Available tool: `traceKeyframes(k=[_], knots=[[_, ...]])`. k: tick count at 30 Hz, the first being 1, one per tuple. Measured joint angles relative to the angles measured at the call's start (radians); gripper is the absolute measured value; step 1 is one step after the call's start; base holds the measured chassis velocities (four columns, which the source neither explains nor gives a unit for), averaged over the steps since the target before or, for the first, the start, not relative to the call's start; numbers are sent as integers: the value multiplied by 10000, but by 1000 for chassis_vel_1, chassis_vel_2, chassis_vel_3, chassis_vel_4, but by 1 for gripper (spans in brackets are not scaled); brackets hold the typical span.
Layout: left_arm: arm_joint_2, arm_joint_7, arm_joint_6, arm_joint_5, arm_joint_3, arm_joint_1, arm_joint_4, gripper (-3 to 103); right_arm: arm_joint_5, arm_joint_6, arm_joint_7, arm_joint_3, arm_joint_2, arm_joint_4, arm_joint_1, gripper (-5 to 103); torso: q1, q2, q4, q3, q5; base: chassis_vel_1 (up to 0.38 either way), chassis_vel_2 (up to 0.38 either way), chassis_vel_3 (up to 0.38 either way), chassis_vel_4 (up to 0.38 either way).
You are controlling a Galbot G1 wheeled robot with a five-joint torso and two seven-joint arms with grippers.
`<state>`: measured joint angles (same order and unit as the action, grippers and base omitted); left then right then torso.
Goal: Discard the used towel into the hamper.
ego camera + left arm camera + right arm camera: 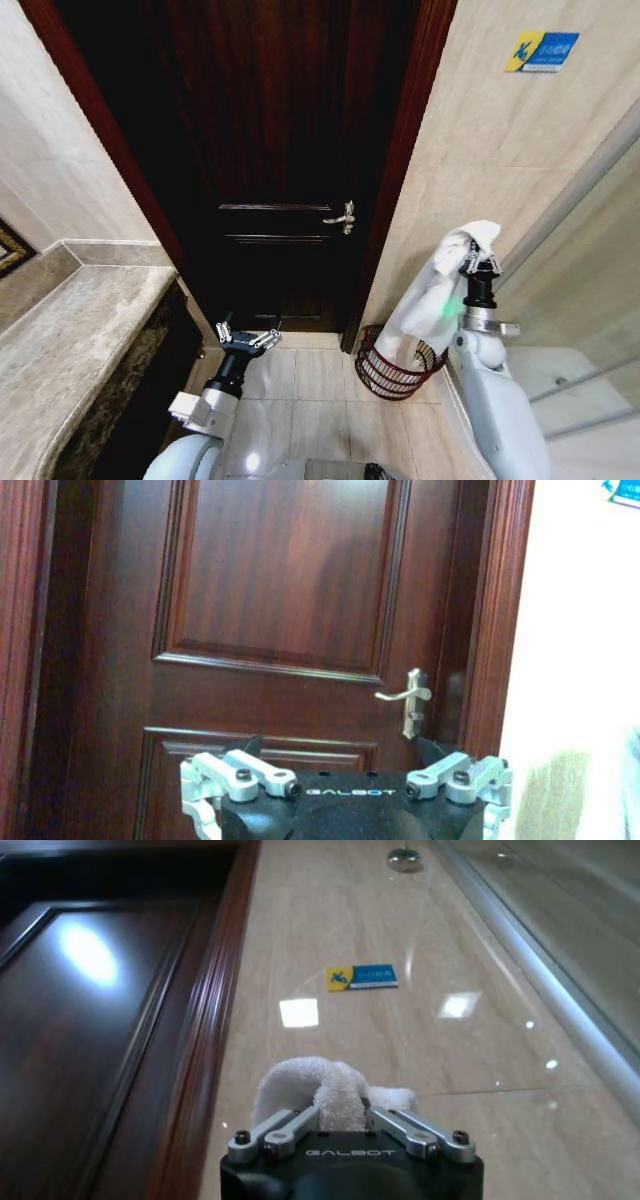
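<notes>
A white towel [435,290] hangs from my right gripper [480,258], which is shut on its top end and held upright at the right. The cloth drapes down and left, its lower end reaching the rim of the hamper [395,372], a dark reddish-brown wire basket on the floor by the door frame. In the right wrist view the towel [325,1091] bulges up between the shut fingers of the gripper [345,1121]. My left gripper [248,338] is open, low at the left, facing the door. In the left wrist view the gripper [340,769] holds nothing.
A dark wooden door [270,150] with a metal lever handle [343,217] stands closed ahead. A stone countertop [70,340] runs along the left. A beige tiled wall [500,150] and a glass shower panel [590,280] are on the right. Tiled floor [310,400] lies between the arms.
</notes>
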<state>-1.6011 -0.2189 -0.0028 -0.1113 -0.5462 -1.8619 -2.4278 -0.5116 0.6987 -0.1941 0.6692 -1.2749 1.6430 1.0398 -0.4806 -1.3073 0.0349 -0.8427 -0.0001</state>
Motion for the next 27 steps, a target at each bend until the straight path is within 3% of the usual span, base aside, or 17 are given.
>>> traceKeyframes(k=[12,27], knots=[[0,0,0,0,0,0,0,100,-217,-451,485,-408,-2,567,-188,5,0,0,2,1,-2,0,0,0,0],[0,0,0,0,0,0,0,100,-403,598,-435,552,323,-2287,-49,5,1,0,0,1,2,0,0,0,0]])
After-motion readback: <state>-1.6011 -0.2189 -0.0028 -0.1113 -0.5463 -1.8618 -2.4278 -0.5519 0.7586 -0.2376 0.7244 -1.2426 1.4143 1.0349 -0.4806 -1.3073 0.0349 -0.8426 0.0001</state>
